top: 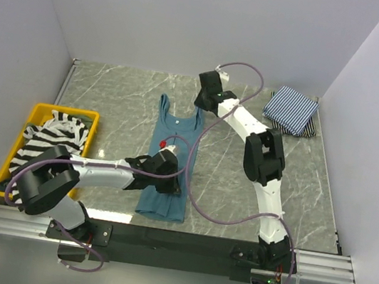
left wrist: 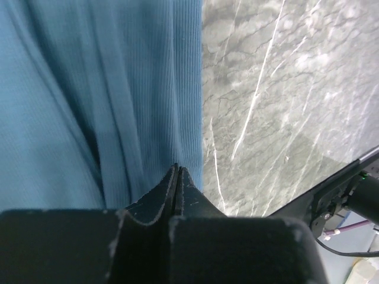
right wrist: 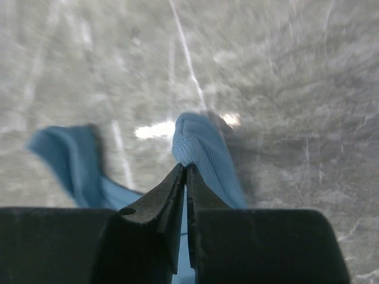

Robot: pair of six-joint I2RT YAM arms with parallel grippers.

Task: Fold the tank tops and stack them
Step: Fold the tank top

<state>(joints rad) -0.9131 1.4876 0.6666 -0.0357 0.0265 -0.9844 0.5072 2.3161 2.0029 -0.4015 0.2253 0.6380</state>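
The teal top lies flat along the middle of the table, with its hem toward the arms and its straps toward the far side. It is a plain, finely ribbed knit with no print. A small white tag sits just inside the neckline, too small to read. Soft lengthwise folds run through the cloth near its right edge.

The right gripper is at the far end of the top. Its jaws are pinched almost together on the right strap, and a sliver of blue shows in the gap between them. The strap loop bulges up just past the tips, lifted off the marble. The other strap lies to one side, blurred.

The left gripper is at the top's right edge, toward the hem end. Its jaws are fully closed, tip against tip, right where the cloth meets bare marble. The folds run in toward the tips, but I cannot tell whether any fabric is caught between them.

Well apart, at the far right corner of the table, a pinstriped top lies folded into a square. At the left edge stands a yellow bin, with a black-and-white striped top heaped loosely in it.
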